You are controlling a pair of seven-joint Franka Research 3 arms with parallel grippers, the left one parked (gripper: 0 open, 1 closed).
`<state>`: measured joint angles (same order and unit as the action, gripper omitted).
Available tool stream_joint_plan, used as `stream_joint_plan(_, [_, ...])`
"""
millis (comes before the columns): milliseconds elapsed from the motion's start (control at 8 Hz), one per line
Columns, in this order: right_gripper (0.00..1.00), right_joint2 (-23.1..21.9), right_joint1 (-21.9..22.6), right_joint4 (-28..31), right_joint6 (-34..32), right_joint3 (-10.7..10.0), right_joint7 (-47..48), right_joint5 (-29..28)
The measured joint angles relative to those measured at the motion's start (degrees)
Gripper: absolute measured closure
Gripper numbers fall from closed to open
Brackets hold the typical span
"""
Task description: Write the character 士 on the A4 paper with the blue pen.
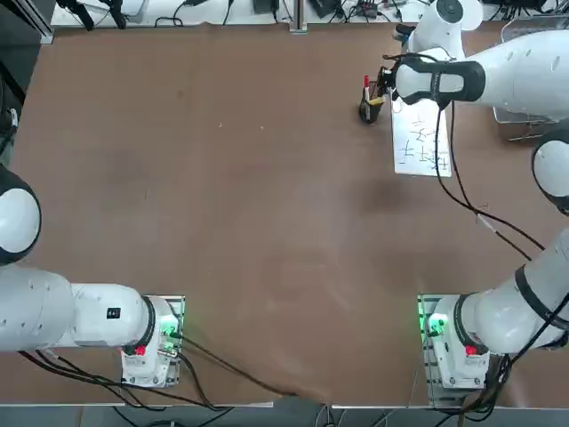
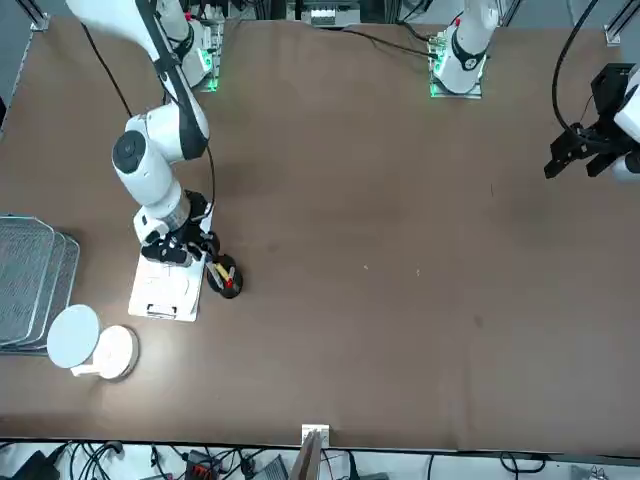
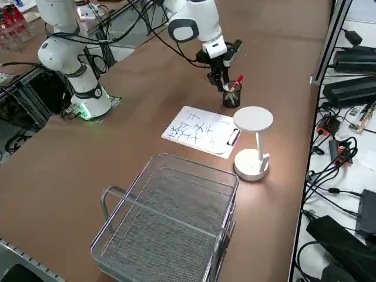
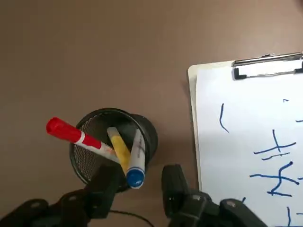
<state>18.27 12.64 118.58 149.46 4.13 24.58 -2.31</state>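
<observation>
So the brown tabletop (image 1: 267, 222) takes up most of the space, and a wire mesh basket (image 3: 167, 223) with a curved handle is parked on it, near the clipboard (image 4: 192, 78). The A4 paper (image 3: 200, 129) is held on that clipboard by a metal clip (image 4: 270, 60) at one short edge, and a bunch of blue handwritten strokes (image 4: 279, 177) can be seen scattered over the sheet. Just beside the clip end, a white stand (image 3: 252, 141) with a round top and a round base is set down, pretty close to the basket too. On another side of the sheet, a black mesh pen cup (image 4: 87, 163) is placed, upright, with three pens leaning in it. The blue pen (image 4: 137, 158) is in there, white body, blue end sticking out over the rim, right next to a yellow one (image 4: 120, 149), while a red-capped one (image 4: 83, 137) is tilted out the other way. The right pincer (image 4: 144, 189) is held over by the cup, its two dark fingers (image 4: 174, 189) spread apart with a gap between them, and nothing is gripped; the blue end is seen in line with that gap, but whether it is touched can't be told
</observation>
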Motion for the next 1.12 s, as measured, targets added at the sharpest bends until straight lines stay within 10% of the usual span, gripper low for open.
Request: stream_joint_plan(1125, [0.46, 2.39, 0.08, -0.74, 2.53, 0.0, 1.26, 0.0])
